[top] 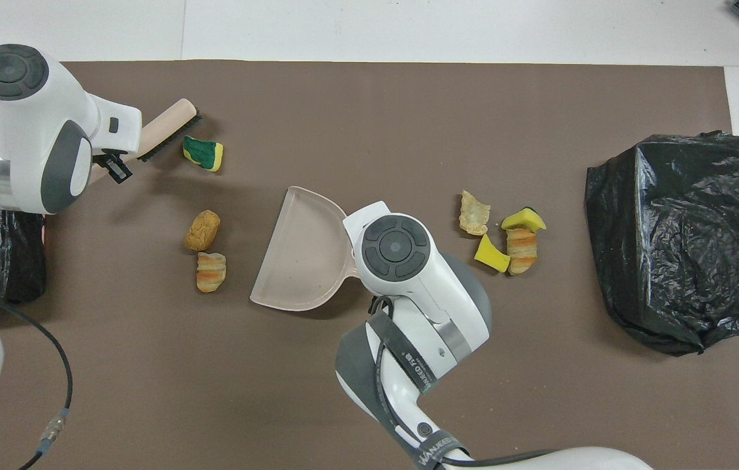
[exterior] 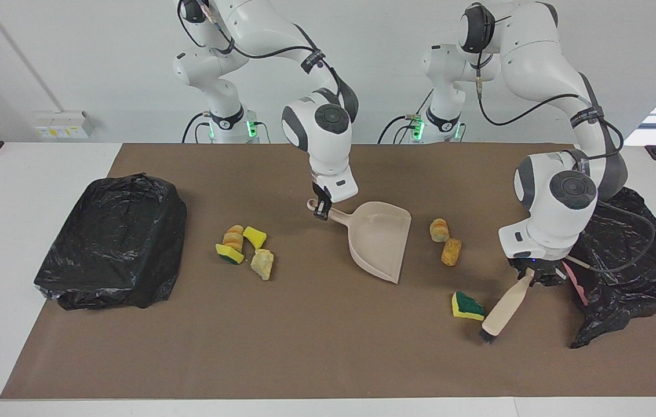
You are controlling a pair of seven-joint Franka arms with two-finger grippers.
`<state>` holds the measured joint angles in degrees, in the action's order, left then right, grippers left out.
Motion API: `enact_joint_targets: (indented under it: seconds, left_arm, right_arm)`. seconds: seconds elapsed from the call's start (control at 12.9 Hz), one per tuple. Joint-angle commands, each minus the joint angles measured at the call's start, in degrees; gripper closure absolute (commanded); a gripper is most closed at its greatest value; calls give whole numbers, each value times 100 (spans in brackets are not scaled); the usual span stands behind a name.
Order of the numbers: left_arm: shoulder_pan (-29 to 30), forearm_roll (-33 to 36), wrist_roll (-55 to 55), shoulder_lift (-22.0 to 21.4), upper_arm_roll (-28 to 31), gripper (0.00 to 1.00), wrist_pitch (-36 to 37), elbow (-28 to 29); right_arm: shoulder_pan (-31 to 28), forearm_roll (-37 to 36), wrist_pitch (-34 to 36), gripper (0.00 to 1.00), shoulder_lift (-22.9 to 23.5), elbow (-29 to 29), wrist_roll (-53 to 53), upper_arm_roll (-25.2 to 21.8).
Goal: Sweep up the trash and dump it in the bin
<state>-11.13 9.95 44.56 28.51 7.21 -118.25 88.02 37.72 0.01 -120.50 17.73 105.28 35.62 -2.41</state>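
Seven scraps of trash lie on the brown mat (exterior: 316,359). Toward the left arm's end, a green-and-yellow sponge wedge (exterior: 467,306) lies alone, and nearer to the robots than it lie a tan bread-like lump (exterior: 451,252) and a striped roll piece (exterior: 438,230), close together. Toward the right arm's end, a cluster of four sits tight: a pale crusty lump (exterior: 262,264), a yellow sponge piece (exterior: 255,236), a striped roll (exterior: 233,237) and a green-and-yellow sponge (exterior: 228,253).
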Motion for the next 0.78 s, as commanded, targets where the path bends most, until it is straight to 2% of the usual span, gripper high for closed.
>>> enact_joint_targets:
  seconds: [0.0,0.23,0.47,0.7]
  left_arm:
    - [-82,77,604,-398,35,100,30,609]
    - [-82,68,983,-933,26,100,468,1189]
    - [-265,51,809,-1478,0,100,1005,1839]
    - [-486,33,-741,-1988,-18,100,919,2761]
  right_arm:
    - [60,-72,-167,100,-252,379,-81,21]
    - [69,-72,-237,100,-288,450,-81,21]
    - [60,-72,-228,100,-288,450,-73,21]
    - [60,-72,-228,100,-279,450,-46,21]
